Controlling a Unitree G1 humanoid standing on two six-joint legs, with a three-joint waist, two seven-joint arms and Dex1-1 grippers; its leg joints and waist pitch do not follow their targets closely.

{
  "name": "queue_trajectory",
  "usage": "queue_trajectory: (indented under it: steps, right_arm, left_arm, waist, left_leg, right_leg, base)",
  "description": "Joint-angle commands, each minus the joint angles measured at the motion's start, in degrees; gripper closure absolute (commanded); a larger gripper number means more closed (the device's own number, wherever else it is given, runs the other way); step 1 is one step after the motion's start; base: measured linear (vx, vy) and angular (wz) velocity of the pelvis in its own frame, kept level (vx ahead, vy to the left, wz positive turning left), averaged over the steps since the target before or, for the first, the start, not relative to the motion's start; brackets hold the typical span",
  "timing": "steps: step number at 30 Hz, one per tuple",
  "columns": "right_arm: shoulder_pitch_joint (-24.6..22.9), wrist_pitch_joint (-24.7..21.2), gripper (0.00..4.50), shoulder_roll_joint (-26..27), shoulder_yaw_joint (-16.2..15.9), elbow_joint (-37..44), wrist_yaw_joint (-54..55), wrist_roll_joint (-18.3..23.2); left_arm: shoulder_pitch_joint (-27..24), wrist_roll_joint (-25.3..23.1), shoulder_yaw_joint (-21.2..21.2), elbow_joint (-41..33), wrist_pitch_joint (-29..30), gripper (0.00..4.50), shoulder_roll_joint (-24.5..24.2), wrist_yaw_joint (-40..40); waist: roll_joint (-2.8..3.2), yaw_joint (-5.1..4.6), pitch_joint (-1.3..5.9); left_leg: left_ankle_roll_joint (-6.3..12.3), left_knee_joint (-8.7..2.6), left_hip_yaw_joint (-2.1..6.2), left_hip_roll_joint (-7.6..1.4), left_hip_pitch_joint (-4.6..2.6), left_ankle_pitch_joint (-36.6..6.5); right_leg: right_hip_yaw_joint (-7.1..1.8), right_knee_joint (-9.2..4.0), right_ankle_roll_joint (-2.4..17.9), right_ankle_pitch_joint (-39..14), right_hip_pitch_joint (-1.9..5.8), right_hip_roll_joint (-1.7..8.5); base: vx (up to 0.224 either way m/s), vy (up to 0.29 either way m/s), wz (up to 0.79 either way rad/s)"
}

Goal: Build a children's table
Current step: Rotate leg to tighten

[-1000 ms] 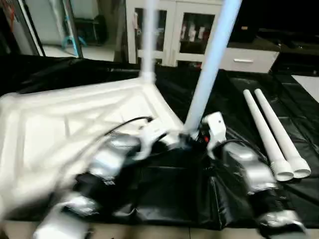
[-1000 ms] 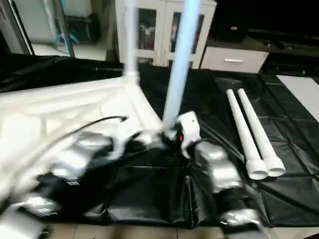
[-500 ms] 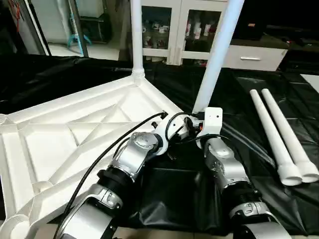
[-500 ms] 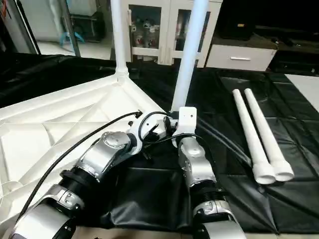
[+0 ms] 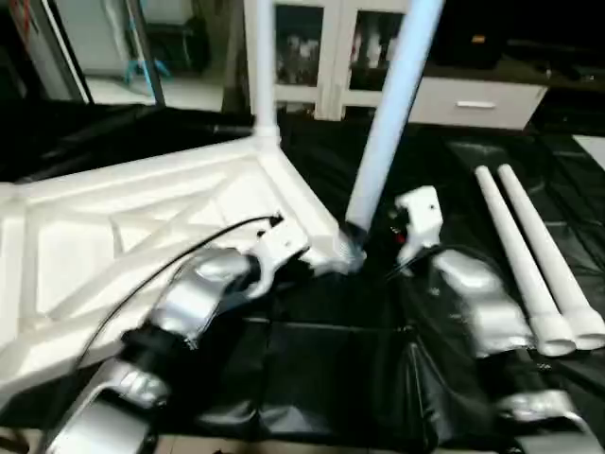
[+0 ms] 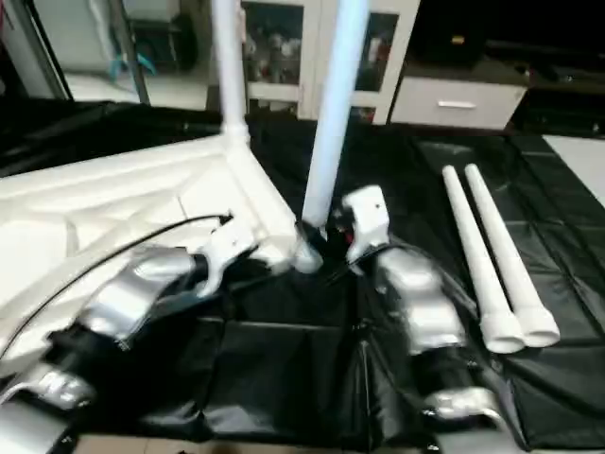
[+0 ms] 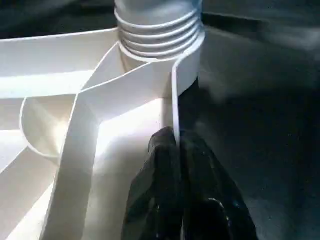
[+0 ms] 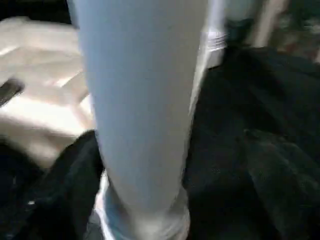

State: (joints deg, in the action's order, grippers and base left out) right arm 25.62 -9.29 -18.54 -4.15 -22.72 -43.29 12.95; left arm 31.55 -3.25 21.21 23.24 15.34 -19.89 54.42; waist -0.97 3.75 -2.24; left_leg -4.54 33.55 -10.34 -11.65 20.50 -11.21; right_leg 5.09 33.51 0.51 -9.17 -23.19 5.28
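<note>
Both silver forearms reach forward — left pincer clamped tight.

Black sheet, glass-doored white cabinet

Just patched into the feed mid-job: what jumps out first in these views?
The big white tabletop lies upside down on the black sheet, ribs showing, left of centre. Two legs already stand in its corners: one at the far corner, one at the near corner just ahead of both arms. Two spare legs lie side by side on the sheet to the right.
</note>
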Motion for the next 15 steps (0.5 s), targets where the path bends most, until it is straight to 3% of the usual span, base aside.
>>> queue_trajectory:
  steps: [1,4,8,10,15]
  right_arm:
    - [-2.2,-3.3,0.07,-4.6,-2.9,4.2,-9.1,1.6]
    - [-4.3,-6.1,0.07,-9.6,-6.7,7.5,-18.6,2.6]
    - [-4.4,-6.2,0.07,-10.5,-8.4,7.9,-21.6,1.5]
    - [-4.1,-5.6,0.07,-10.0,-8.6,7.6,-21.3,0.8]
    - [-4.0,-6.4,0.07,-9.7,-10.3,8.7,-21.8,1.1]
  left_arm:
    - [-2.3,-0.5,4.0,-0.6,0.1,4.5,-2.8,6.9]
    - [-3.4,1.3,5.7,-4.5,-0.2,4.5,-5.7,13.8]
    - [-3.7,1.9,7.3,-7.5,1.7,4.5,-7.0,17.1]
    - [-3.8,1.9,7.8,-8.2,2.1,4.5,-7.1,17.5]
    - [-4.1,2.4,8.9,-10.7,2.8,4.5,-7.3,19.5]
  waist:
    - [-0.09,0.33,3.17]
    - [-0.26,0.26,2.95]
    - [-0.29,0.23,2.77]
    - [-0.26,0.48,2.7]
    - [-0.43,1.06,3.03]
  left_leg:
    - [3.55,-4.15,0.27,-1.84,-0.42,-10.6]
    - [3.39,-4.3,0.24,-1.8,-0.32,-12.5]
    - [1.98,-4.47,0.36,-1.9,-0.52,-14.8]
    - [1.38,-4.52,0.31,-2.05,-0.86,-15.2]
    - [1.35,-4.41,0.23,-1.92,-0.69,-12.7]
  right_leg:
    - [-2.81,-2.94,12.3,-9.9,3.28,2.99]
    - [-2.83,-3.33,12.0,-13.5,3.12,3.23]
    - [-2.88,-3.75,11.2,-18.4,2.71,3.32]
    - [-3.01,-3.85,11.2,-19.0,2.36,3.3]
    - [-3.04,-3.21,11.5,-14.7,2.71,3.1]
  base:
    - [0.0,0.0,0.0]
    - [0.0,0.0,0.0]
    - [0.0,0.0,0.0]
    - [0.0,0.0,0.0]
    - [0.0,0.0,0.0]
